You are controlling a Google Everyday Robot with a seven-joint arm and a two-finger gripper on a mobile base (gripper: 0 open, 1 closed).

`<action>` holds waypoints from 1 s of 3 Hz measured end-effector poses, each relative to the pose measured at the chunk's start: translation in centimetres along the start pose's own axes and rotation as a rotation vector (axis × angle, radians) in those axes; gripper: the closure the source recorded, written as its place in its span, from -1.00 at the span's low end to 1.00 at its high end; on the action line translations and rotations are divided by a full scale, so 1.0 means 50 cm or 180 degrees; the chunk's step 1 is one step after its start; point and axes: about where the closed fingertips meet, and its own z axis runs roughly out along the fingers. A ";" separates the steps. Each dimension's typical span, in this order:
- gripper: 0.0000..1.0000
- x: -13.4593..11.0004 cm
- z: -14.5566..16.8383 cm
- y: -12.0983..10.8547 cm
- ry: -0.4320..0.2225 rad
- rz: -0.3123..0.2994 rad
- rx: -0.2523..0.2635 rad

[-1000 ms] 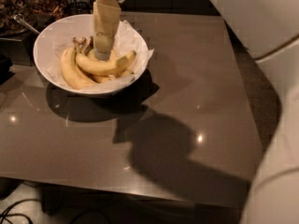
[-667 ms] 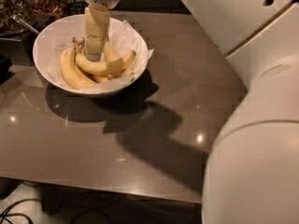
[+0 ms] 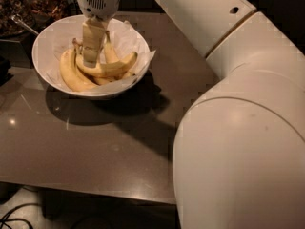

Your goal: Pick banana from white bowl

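Note:
The white bowl (image 3: 47,37), lined with crinkled white paper, stands on the dark table at the upper left. Several bananas lie in it. The long curved banana (image 3: 113,67) lies across the middle, its pointed tip toward the right rim. Other bananas (image 3: 69,73) with a brown stem lie along the left side. My gripper (image 3: 90,60) comes straight down from the top of the view into the bowl and reaches the long banana's left end. That end shows to the left of the gripper.
My white arm (image 3: 238,128) fills the right half of the view and hides that side of the brown table (image 3: 95,147). A dark dish of food with a utensil (image 3: 19,13) sits behind the bowl at the far left. The table's front edge runs along the bottom.
The gripper has moved a little left and lower into the bowl, onto the bananas. The arm's large elbow has swung further into the right side of the view. The bowl has not moved.

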 end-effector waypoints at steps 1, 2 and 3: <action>-0.48 0.011 0.036 -0.009 0.0041 0.0141 -0.0097; -0.32 0.028 0.067 -0.016 0.0085 0.0298 -0.0192; -0.30 0.046 0.089 -0.024 0.0135 0.0430 -0.0250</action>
